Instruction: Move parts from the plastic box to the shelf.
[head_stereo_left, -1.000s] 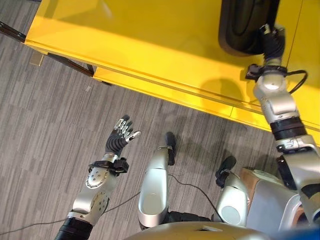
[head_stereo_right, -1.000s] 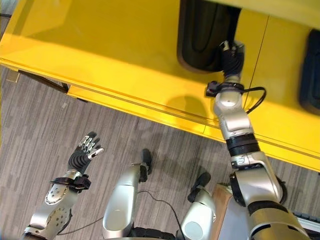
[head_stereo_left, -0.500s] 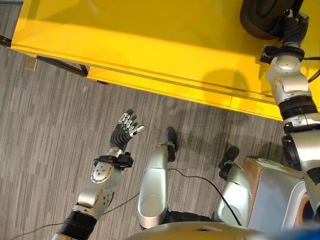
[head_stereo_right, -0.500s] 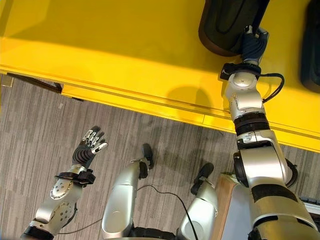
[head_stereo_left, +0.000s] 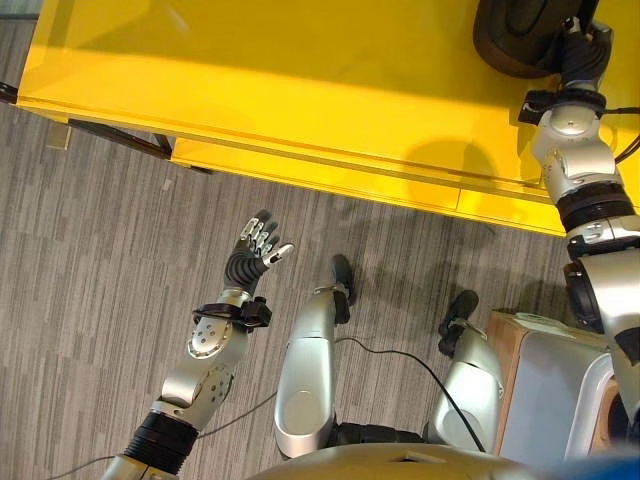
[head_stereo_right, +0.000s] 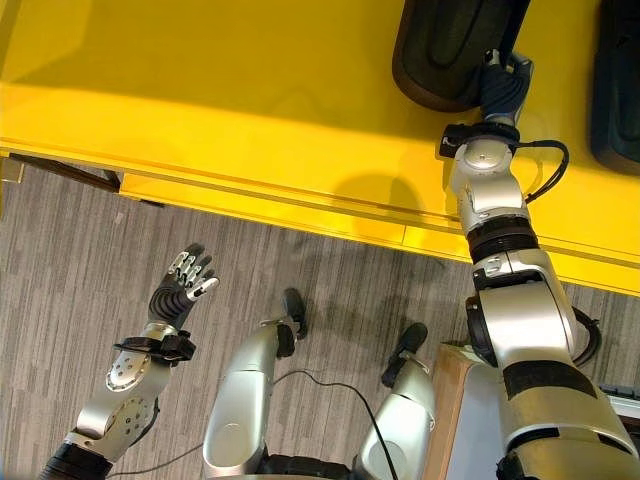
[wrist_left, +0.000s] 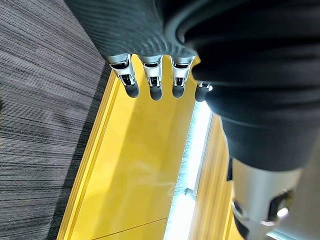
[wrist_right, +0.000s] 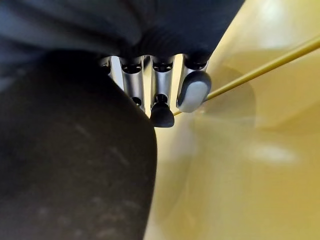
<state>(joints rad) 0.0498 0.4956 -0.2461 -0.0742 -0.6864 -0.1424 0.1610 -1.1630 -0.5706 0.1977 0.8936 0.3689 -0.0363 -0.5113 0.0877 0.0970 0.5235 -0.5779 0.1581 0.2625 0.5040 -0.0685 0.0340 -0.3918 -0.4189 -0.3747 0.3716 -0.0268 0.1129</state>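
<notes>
Shelf (head_stereo_left: 300, 80): yellow, broad, standing over the grey floor (head_stereo_left: 90, 250).
Black part (head_stereo_right: 450, 50): dark and rounded, lay on the shelf near its far edge.
Second black part (head_stereo_right: 615, 85): lay on the shelf, further to the right.
Right hand (head_stereo_right: 503, 85): reached over the shelf against the black part; grip closed on it, fingers partly hidden.
Left hand (head_stereo_left: 255, 250): hung above the floor, well short of the shelf's front edge, fingers spread and relaxed, holding nothing.

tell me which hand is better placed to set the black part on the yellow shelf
Right. The right hand is already at the black moulded part on the yellow shelf; the left hand hangs open over the floor.
</notes>
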